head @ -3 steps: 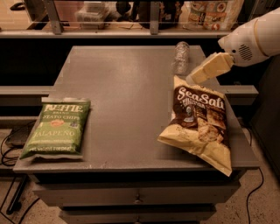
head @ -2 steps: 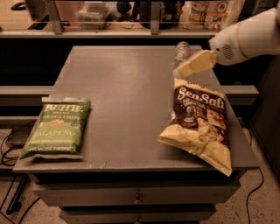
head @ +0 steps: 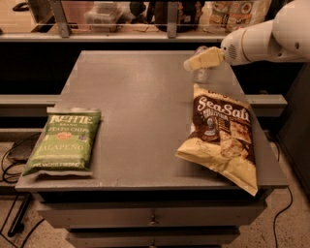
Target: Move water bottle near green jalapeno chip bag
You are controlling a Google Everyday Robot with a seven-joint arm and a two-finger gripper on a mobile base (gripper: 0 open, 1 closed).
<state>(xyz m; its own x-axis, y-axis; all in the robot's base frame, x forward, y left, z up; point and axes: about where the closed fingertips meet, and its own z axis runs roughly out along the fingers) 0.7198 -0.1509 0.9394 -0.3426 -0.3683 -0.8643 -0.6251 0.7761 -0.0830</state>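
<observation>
The water bottle [head: 202, 74] stands at the back right of the grey table [head: 140, 92], just behind the top of the brown bag. Only its clear lower part and a bit of its top show, because my gripper [head: 194, 62] is in front of it. The gripper reaches in from the right on a white arm [head: 264, 38] and sits at the bottle's upper half. The green jalapeno chip bag [head: 64, 142] lies flat at the table's front left corner, far from the bottle and the gripper.
A brown and yellow Sea Salt chip bag [head: 220, 133] lies on the right side, between the bottle and the front edge. A shelf with clutter [head: 145, 14] runs behind the table. Cables [head: 12, 160] lie on the floor at the left.
My gripper has moved left and toward the back of the table, from beside the bottle to in front of it. The bottle and both bags have not moved.
</observation>
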